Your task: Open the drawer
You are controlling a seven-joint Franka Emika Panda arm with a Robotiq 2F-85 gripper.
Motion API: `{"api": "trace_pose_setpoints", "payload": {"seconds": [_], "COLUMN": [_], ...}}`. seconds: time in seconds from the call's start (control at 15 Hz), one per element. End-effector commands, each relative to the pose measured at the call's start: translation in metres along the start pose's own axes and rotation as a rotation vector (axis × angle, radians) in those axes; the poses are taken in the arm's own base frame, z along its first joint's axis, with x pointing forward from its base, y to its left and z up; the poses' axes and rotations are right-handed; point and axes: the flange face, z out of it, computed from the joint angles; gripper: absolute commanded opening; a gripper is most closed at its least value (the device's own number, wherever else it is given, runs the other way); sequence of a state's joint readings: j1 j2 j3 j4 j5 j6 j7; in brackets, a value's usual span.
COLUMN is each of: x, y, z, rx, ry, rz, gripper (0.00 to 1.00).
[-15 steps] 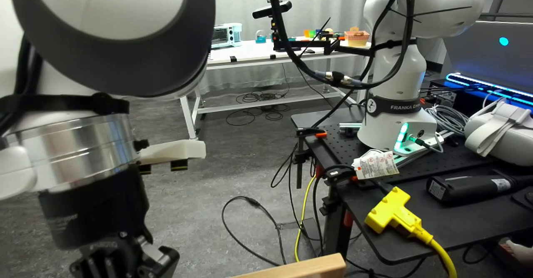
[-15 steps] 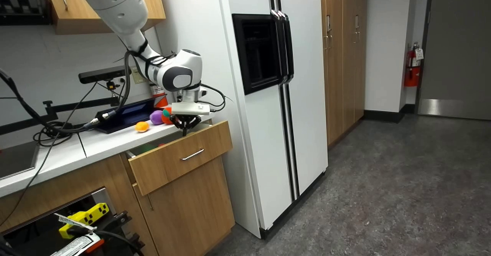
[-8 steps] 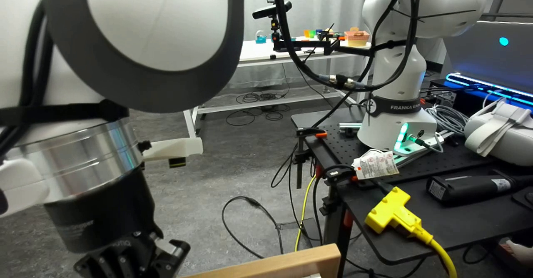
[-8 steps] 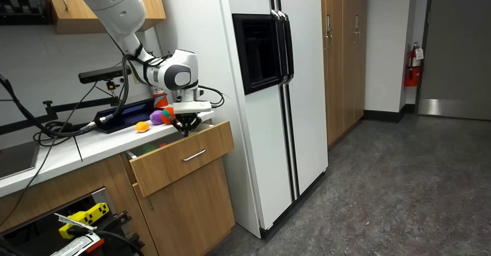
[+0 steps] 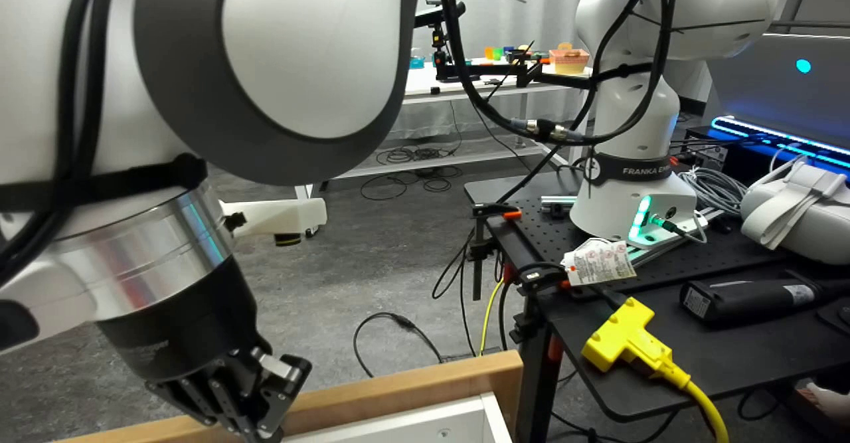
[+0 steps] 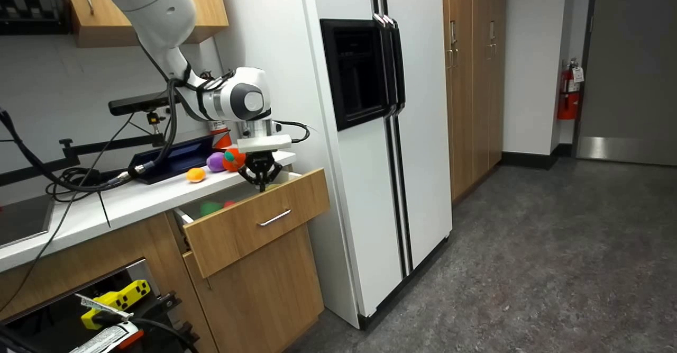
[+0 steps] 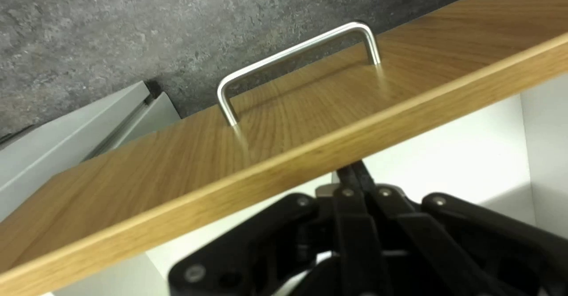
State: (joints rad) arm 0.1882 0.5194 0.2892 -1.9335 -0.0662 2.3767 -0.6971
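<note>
Gray floor (image 6: 529, 258), white fridge (image 6: 420, 157) just beyond the end of a white counter (image 6: 158, 191). Below that counter, next to the fridge, the drawer (image 6: 227, 239) stands partly open, its wood front (image 7: 306, 118) out past the counter edge, metal handle (image 7: 297, 56) on the outer face. Inside it: a green item (image 6: 210, 208) and a red item (image 6: 228, 204), near each other. Black gripper (image 7: 355, 171) points down into the drawer, fingers together, just behind the front; tips hidden by its top edge, contact cannot be told

Black pincer (image 5: 261, 432), fingertips down, at the open, wooden-fronted drawer (image 5: 412, 393) — yellow splitter (image 5: 621, 334) on the black table (image 5: 744, 356)
</note>
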Motion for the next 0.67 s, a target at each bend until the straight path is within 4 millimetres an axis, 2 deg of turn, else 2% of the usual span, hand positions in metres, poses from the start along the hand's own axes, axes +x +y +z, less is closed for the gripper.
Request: {"api": "trace_pose_setpoints", "payload": {"seconds": [0.0,0.2,0.27,0.47,0.6], "x": [-0.003,-0.006,-0.054,-0.088,-0.128], "y": [-0.002,-0.004,0.031,0.057,0.088], "z": [-0.009,-0.011,-0.034,-0.039,-0.05], "rx": [-0.025,-0.026,-0.014,0.003,0.0], "ry": [-0.105,-0.172,-0.183,-0.2,-0.219], "rz": [0.02,0.023,0.019,0.035,0.064], "gripper": [0.0,0.0,0.0,0.0,0.0]}}
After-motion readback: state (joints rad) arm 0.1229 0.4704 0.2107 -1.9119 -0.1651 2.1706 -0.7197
